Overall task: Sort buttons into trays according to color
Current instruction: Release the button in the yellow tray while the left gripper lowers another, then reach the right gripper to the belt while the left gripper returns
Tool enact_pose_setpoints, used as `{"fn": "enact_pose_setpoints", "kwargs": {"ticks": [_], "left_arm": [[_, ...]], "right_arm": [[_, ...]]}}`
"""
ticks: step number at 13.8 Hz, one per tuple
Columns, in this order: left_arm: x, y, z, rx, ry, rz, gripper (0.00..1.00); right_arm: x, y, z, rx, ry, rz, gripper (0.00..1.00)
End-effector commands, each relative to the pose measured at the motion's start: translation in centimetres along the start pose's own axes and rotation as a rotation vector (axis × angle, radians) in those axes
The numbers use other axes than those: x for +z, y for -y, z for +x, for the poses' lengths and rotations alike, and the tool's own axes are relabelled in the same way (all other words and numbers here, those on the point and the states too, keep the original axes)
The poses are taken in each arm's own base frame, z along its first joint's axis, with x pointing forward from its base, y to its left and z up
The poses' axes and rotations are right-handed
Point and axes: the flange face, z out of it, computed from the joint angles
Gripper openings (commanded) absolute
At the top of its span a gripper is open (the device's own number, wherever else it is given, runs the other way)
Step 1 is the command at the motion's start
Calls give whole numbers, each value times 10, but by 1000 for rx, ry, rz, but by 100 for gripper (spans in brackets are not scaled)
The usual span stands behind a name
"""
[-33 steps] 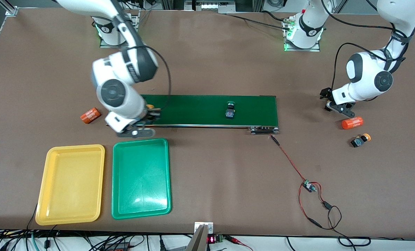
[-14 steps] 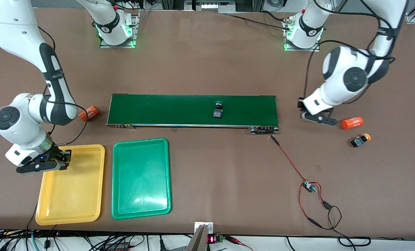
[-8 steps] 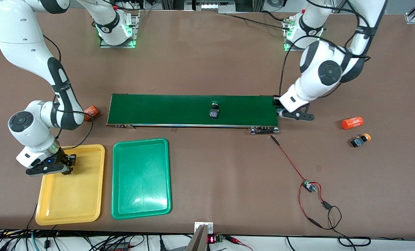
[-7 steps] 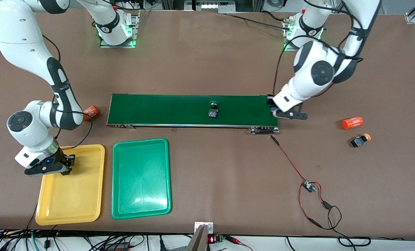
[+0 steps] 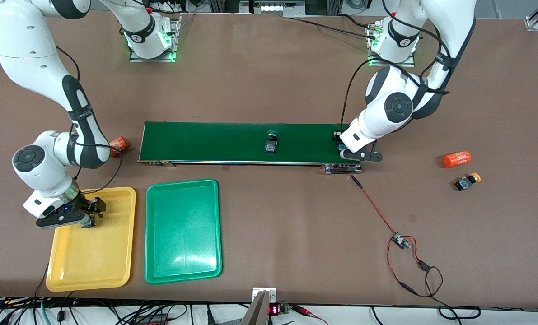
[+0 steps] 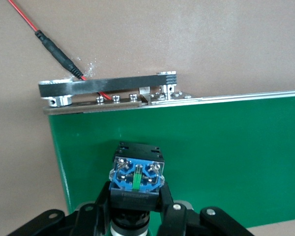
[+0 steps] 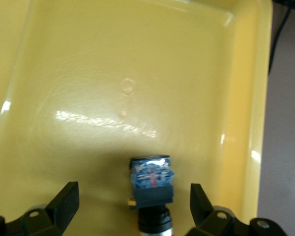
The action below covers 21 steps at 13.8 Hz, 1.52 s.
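My right gripper [image 5: 91, 215] stands open low over the yellow tray [image 5: 92, 271], toward the edge nearest the right arm's base. A button [image 7: 151, 184] with a black-and-blue body shows between its spread fingers [image 7: 65, 201] and touches neither; its cap is hidden. My left gripper [image 5: 343, 149] is shut on another button [image 6: 136, 174] over the end of the dark-green belt [image 5: 205, 142] toward the left arm. A green-capped button [image 5: 271, 142] lies on the belt. A yellow-orange-capped button [image 5: 467, 181] lies on the table. The green tray [image 5: 183, 253] holds nothing.
One orange cylinder [image 5: 456, 159] lies by the loose button, another [image 5: 119, 145] by the belt's other end. A red-and-black wire [image 5: 386, 225] with a small board runs from the belt's motor bracket [image 6: 108, 91] toward the front camera.
My right gripper has opened over the yellow tray and let its button go. My left gripper has carried its button over the belt's end. The green-capped button has drifted along the belt toward the right arm's end.
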Motion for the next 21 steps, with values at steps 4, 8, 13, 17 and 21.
{"fn": "enact_pose_setpoints", "kwargs": {"ticks": [4,8,13,17,21], "left_arm": [[10,-8,7,2,-16,-17,3],[10,-9,10,19,-17,-16,100],[-51,-11,8,45,-80,-16,100],[-87,107,38,-73,-116,-25,100],[-102,227,43,-109,-136,49,100]], "right_arm": [[-96,34,21,66,190,108,100],[-141,54,20,162,296,240,100],[-210,126,31,236,365,252,100],[-244,222,45,246,375,236,100],[-239,318,39,205,391,223,100]]}}
